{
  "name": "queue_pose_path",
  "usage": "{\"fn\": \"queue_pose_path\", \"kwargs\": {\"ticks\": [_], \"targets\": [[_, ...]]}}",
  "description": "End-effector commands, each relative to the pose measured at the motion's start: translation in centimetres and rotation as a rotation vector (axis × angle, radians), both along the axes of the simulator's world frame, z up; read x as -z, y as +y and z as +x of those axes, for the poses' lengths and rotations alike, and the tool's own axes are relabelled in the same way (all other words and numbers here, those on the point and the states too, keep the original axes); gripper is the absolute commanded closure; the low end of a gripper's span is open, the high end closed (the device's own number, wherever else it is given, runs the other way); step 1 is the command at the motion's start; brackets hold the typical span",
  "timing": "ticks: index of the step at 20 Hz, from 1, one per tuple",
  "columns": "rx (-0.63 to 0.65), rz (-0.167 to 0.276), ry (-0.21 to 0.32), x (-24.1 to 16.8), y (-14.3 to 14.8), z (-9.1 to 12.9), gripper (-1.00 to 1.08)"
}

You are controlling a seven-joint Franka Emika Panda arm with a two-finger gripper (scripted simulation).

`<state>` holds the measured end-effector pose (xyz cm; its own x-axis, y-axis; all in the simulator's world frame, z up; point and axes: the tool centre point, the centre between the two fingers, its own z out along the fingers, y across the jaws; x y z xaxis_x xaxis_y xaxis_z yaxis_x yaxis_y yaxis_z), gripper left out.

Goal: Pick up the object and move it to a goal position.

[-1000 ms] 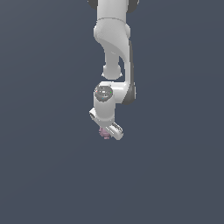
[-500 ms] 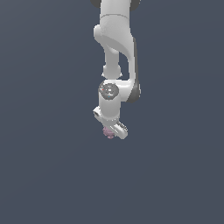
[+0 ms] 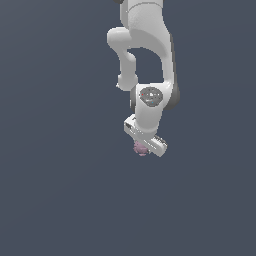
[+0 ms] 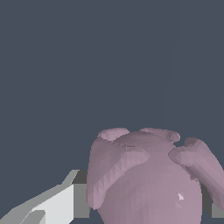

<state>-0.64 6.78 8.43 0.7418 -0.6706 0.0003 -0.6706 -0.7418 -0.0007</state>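
Holding: the gripper [image 3: 141, 148] is closed on the object [image 3: 140, 148], with one finger on each side of it, as far as the wrist view shows.
Reason for the grip: the task asks to carry the object to a goal position, so I judge that the fingers press on its two sides to keep it from falling during the travel.
Place of the object: it sits just under the white hand, between the fingers; in the exterior view only a small pink part shows below the hand, toward the exterior view's left.
Look of the object: in the wrist view the object [image 4: 148, 179] is a bumpy, roundish pink-mauve lump with some ridges on its upper part, and it fills much of the picture.
Fingers: one white and grey finger [image 4: 52, 203] touches the lump on one side; on the other side only a small grey part is visible, mostly hidden.
Pose of the arm: the arm [image 3: 145, 60] reaches down, with the hand tilted and not straight.
Background: a plain dark blue-grey field; no table edge and no goal marker are visible.
Count: one arm, one gripper, one object, two fingers (one seen clearly).
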Motion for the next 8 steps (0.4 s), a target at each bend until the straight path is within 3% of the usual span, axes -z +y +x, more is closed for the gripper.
{"fn": "queue_pose_path", "kwargs": {"ticks": [1,8], "targets": [[0.002,-0.001,0.0,-0.6,1.3,0.1,1.08],[0.002,-0.001,0.0,-1.1,2.5,0.3,1.08]]}}
